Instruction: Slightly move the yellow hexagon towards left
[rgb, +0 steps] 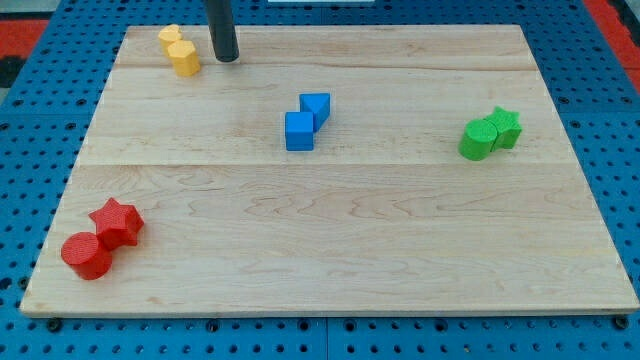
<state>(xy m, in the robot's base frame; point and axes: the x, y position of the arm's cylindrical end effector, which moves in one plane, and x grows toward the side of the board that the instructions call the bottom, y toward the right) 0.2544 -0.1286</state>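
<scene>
Jawless, just a bare rod with my tip (227, 58) down near the board's (330, 230) top-left corner, yellow hexagon (185, 58) just beside it toward the view's left, apparently not yet touching, so likely calling for a short leftward nudge.

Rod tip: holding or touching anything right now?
My tip: no fingers, holds nothing; it sits just right of the yellow hexagon, a narrow gap between them.
</scene>
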